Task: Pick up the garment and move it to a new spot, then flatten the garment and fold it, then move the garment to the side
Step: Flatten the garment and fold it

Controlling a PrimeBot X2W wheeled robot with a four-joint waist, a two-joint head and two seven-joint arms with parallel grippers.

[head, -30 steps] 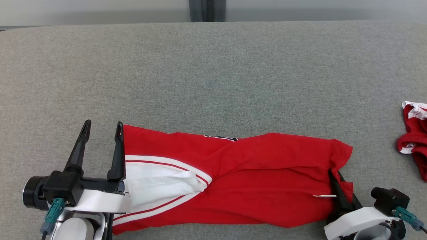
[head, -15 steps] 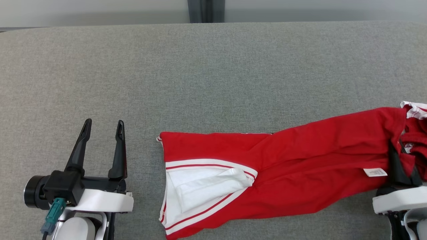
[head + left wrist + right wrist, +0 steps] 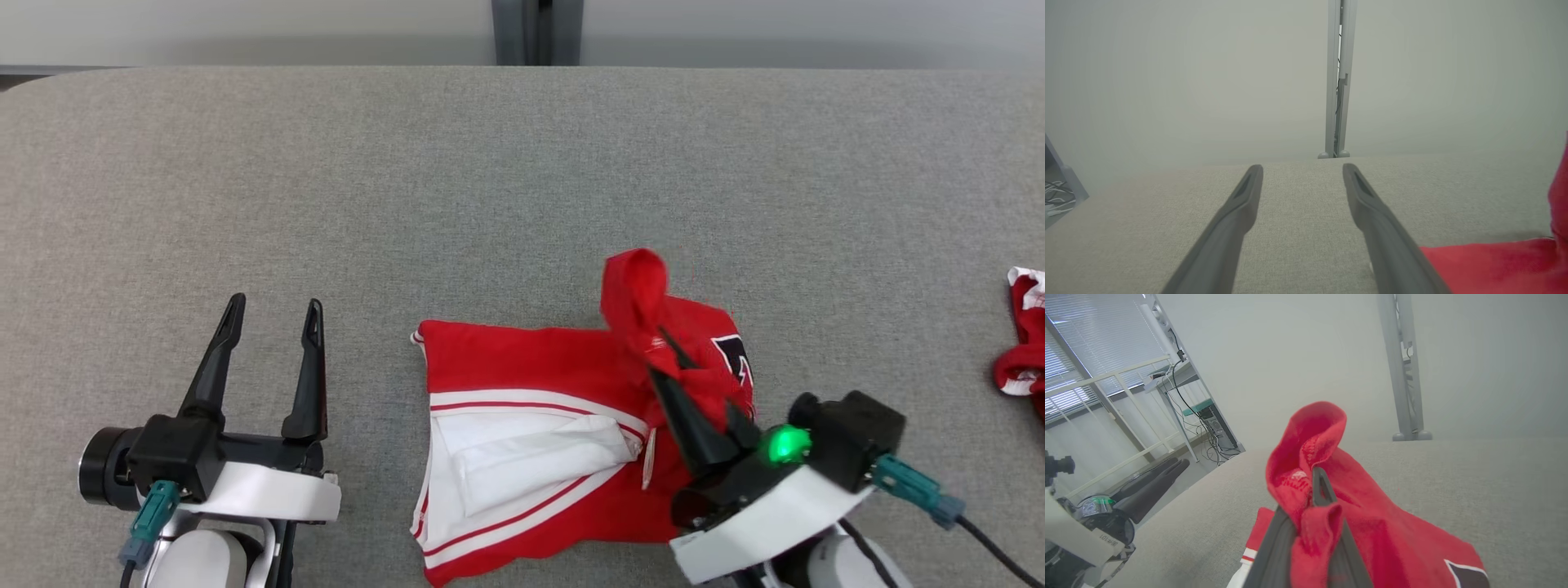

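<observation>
Right jaws have hauled the far end of the red garment (image 3: pixel 522 367) back left over itself, so now: left jaws spread wide over the grey counter (image 3: pixel 490 180), garment lying near them by the front edge, right jaws pinching its bunched-up end.

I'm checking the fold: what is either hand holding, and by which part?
The right hand is shut on the garment, pinching a bunched red fold at its right end, raised above the rest. The left hand is open, holding nothing.
</observation>
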